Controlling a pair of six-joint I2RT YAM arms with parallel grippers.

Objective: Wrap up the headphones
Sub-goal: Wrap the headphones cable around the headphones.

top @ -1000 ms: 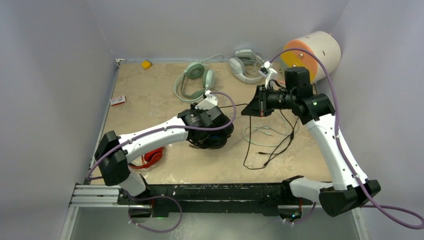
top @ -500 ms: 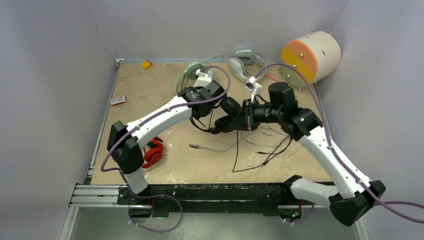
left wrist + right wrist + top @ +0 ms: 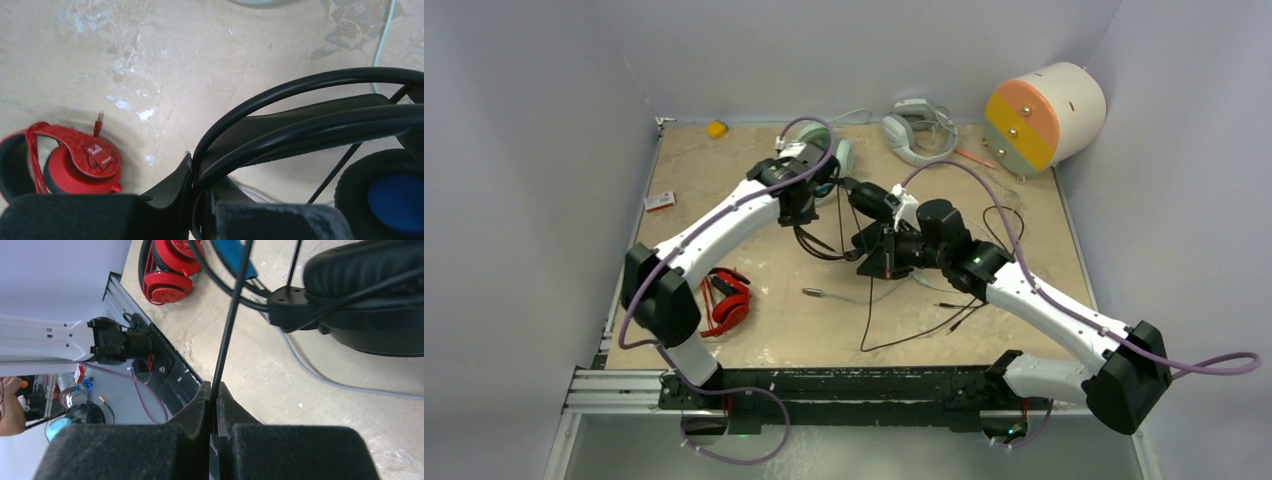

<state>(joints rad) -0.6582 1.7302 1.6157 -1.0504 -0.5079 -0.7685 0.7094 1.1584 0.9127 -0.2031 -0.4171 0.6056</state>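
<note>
My left gripper (image 3: 200,172) is shut on the headband of the black headphones (image 3: 310,107), whose blue ear cup (image 3: 395,200) hangs at the right of the left wrist view. From above, these black headphones (image 3: 871,203) hang over mid-table between both arms. The right gripper (image 3: 214,390) is shut on their thin black cable (image 3: 230,320), which trails down to the table (image 3: 774,330). The red-and-black headphones (image 3: 727,305) lie at front left. The mint-green headphones (image 3: 842,152) lie at the back, partly hidden by my left arm.
A grey-white headset (image 3: 912,127) with a bundled cable sits at the back, next to an orange-and-white cylinder (image 3: 1044,110) at back right. A yellow piece (image 3: 716,128) and a small red box (image 3: 660,201) lie at the left. Pale cable (image 3: 824,294) crosses the middle.
My left arm has moved the black headphones a little toward the back. The right gripper has swung left and nearer, dragging the black cable with it.
</note>
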